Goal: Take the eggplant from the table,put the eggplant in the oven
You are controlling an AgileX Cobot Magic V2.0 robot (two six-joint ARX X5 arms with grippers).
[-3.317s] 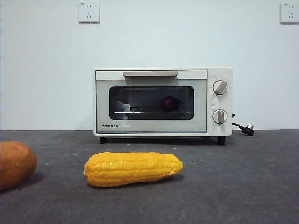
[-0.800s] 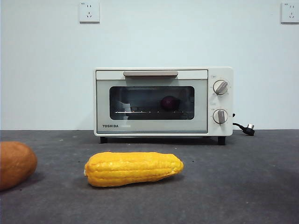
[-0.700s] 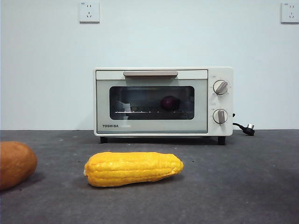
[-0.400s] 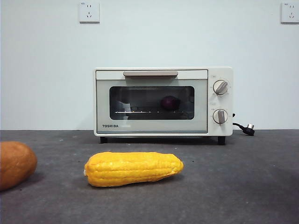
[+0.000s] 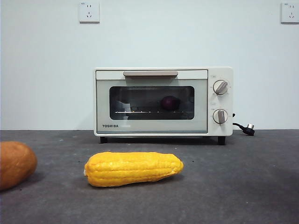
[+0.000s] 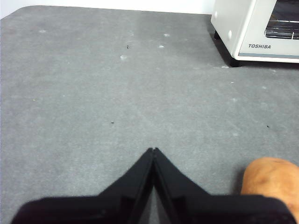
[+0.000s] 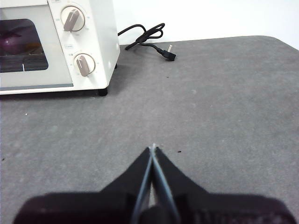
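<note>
The eggplant (image 5: 170, 103) sits inside the oven (image 5: 163, 101), on the wire rack (image 5: 140, 112) behind the shut glass door. Through the window it reads as a dark purple, rounded lump, right of the window's middle; only its end shows, so its length cannot be judged. The oven stands at the back of the surface (image 5: 233, 177), its bar handle (image 5: 150, 73) above the window and two knobs (image 5: 220, 87) on its right side.

The front view alone shows the corn (image 5: 133, 168) lying in front of the oven, with an orange-brown vegetable (image 5: 15, 164) at the left edge, well apart from it. Neither arm appears there.

The left wrist view shows the left pincer (image 6: 153, 150) with its tips pressed together over bare surface, the orange-brown vegetable near it. The right wrist view shows the right pincer (image 7: 153, 147) likewise closed and empty, plus the oven's black cord (image 7: 148, 38) lying behind the oven, and a purple glimpse of the eggplant through the glass.
</note>
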